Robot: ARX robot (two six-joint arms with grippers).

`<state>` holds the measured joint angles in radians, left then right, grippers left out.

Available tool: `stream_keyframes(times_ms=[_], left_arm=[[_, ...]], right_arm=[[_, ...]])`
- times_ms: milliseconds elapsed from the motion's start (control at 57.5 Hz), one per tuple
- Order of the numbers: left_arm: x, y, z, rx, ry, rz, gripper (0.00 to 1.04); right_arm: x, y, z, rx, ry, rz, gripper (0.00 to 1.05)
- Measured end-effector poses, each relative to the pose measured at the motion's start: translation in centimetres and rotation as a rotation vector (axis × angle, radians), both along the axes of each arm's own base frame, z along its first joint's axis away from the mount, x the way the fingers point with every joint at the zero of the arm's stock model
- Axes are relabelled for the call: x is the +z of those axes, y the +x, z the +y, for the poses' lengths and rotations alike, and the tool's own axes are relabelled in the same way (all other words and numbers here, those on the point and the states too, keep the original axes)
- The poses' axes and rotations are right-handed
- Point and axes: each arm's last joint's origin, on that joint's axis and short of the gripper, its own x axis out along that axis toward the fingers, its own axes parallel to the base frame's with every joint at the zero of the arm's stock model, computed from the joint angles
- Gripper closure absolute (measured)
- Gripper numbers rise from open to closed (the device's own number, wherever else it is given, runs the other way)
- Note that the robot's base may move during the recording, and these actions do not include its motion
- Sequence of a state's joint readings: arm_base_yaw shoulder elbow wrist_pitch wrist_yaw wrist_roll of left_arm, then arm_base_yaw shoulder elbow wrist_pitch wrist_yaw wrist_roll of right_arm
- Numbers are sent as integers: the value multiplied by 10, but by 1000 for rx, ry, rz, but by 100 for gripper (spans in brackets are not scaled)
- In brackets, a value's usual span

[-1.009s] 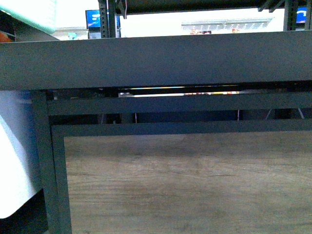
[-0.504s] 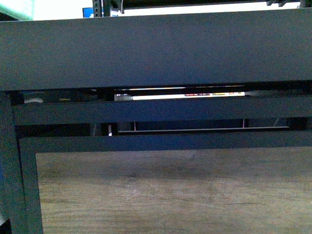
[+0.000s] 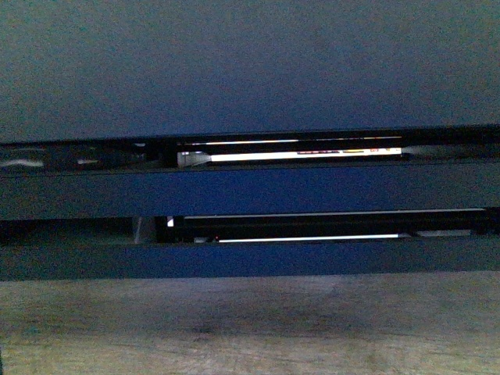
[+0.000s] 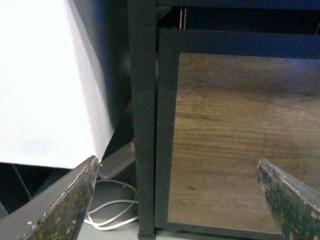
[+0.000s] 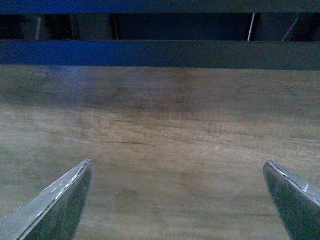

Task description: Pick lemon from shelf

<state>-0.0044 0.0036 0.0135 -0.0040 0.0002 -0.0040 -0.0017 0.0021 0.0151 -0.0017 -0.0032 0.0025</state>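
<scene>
The front view is filled by the shelf (image 3: 250, 62) seen very close. Its dark tray front takes the whole upper third of the frame. Below that is a narrow gap, where a bright strip (image 3: 305, 154) shows through right of centre. Then comes a dark rail (image 3: 250, 191) across the middle, a second thinner gap, and another rail. Along the bottom edge of the frame lies the wood panel (image 3: 250, 328), brown and grainy. Neither arm shows in this view.

The lemon's place cannot be told — only the lower front of the shelf shows in all three views.

In the left wrist view the left gripper (image 4: 176, 161) has its two worn, speckled fingers (image 4: 60, 210) spread wide with nothing between them. Beyond them stands a black post (image 4: 142, 125) of the shelf, just beside the framed wood panel. On the post's other side hangs a white sheet (image 4: 50, 85), and a white cable (image 4: 112, 210) lies looped on the floor near the post's foot.

In the right wrist view the right gripper (image 5: 177, 162) is likewise spread — its grey fingers (image 5: 55, 205) sit at the two lower corners of the picture and hold nothing. It faces the wood panel squarely, with a dark rail and a shadowed gap beyond the panel's far edge. Neither gripper touches the shelf as far as can be seen.
</scene>
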Motion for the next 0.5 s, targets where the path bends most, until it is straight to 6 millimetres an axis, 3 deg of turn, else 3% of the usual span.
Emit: stream_keyframes(times_ms=[504], left_arm=[[0, 0, 0, 1, 0, 0, 8]], right_arm=[[0, 0, 0, 0, 0, 1, 2]])
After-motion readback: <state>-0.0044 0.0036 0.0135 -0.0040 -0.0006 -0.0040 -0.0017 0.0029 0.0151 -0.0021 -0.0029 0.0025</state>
